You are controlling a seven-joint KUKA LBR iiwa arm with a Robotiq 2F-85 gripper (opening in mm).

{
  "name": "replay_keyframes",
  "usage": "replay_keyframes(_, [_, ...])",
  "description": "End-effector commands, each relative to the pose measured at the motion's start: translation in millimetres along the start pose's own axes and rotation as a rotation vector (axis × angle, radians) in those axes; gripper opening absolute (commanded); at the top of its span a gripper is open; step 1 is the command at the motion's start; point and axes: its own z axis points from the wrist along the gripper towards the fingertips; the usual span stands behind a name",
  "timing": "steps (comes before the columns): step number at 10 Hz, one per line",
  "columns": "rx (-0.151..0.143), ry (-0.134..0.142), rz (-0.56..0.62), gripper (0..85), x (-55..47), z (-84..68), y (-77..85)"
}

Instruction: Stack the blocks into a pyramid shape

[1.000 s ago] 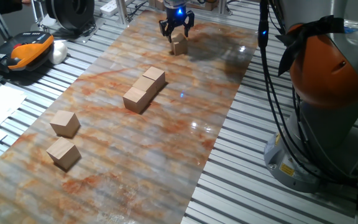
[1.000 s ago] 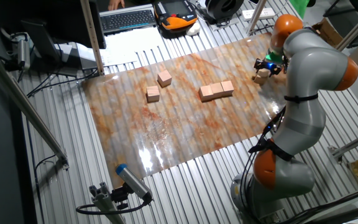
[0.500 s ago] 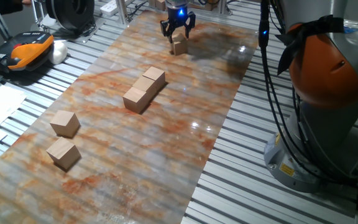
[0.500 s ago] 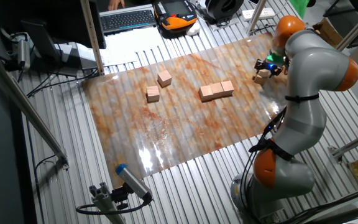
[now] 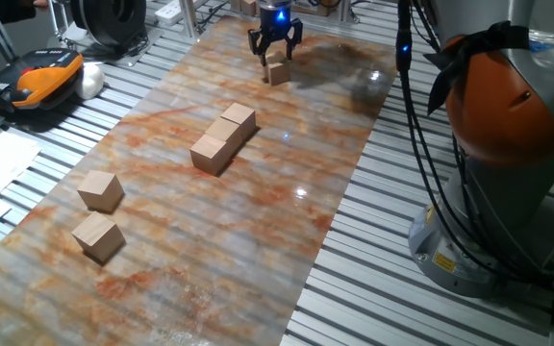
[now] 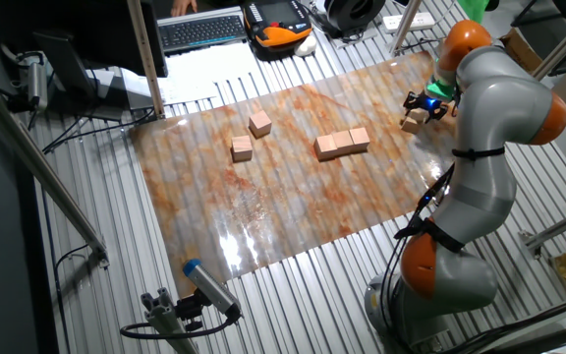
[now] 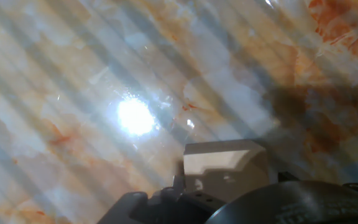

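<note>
Marbled mat (image 5: 162, 279) on a slatted table (image 5: 354, 269). At top middle, gripper (image 5: 274, 53) spread over a block (image 5: 277, 70), not pinching yet. Three joined blocks (image 5: 223, 139) mid-frame, two more (image 5: 98, 213) lower left. Could nudge that block askew if closed off-centre.

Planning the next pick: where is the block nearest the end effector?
In one fixed view, that block sits at the mat's far end, directly under the end effector, beyond the touching row of three blocks.

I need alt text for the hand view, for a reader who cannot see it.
A tan wooden block sits low in the frame, just beyond the dark, blurred gripper. Glossy marbled orange and grey sheet fills the rest, with a bright light glare.
</note>
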Motion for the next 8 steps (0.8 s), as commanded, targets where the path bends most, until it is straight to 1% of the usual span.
replay_keyframes(1, [0.006,-0.002,-0.007,68.0,-0.1,0.1,0.9])
replay_keyframes(4, [0.026,-0.014,-0.034,68.0,0.6,1.3,2.1])
replay_keyframes(6, [0.033,-0.019,-0.039,68.0,1.4,3.8,3.3])
replay_keyframes(8, [0.033,-0.019,-0.04,68.0,0.9,4.0,3.3])
